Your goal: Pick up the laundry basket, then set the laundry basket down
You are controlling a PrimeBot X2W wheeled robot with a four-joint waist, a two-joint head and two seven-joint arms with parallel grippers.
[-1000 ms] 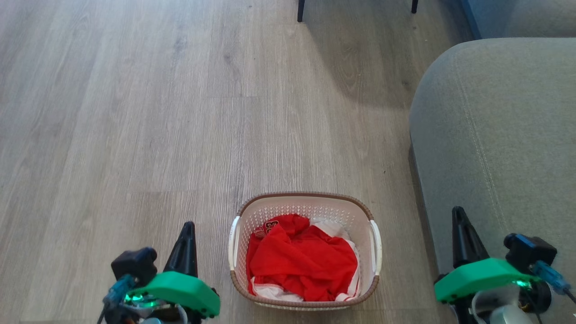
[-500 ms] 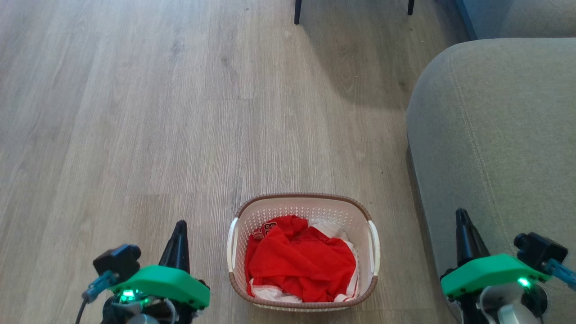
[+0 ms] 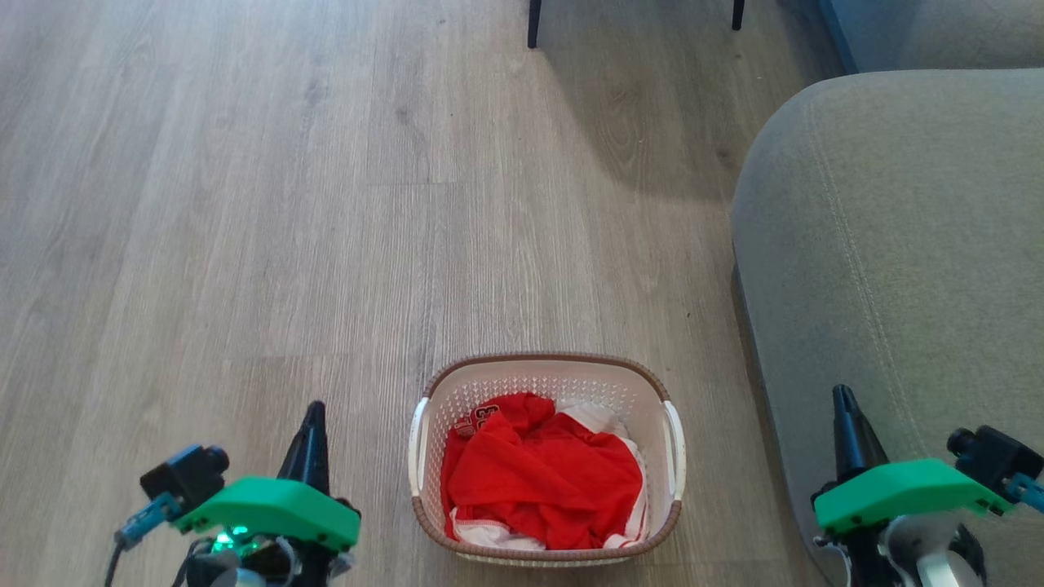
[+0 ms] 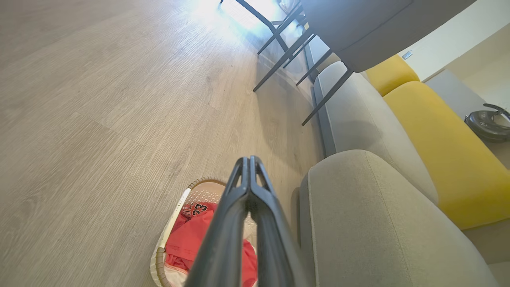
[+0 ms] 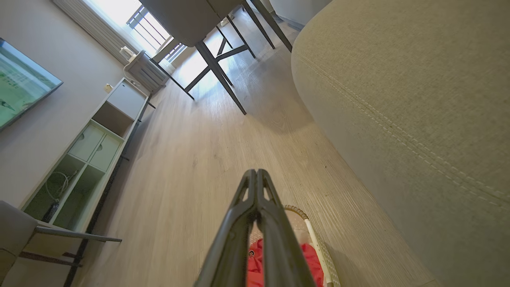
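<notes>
The left pincer (image 4: 249,159) covers part of the laundry basket (image 4: 172,223), cropped below.

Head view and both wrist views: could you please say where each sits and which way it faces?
Head view: on the head, looking down at the laundry basket on the floor; left claw and right claw at bottom corners.
Left wrist view: left wrist, along its shut claw past the sofa.
Right wrist view: right wrist, along its shut claw toward chair legs.
All three share the basket.
</notes>
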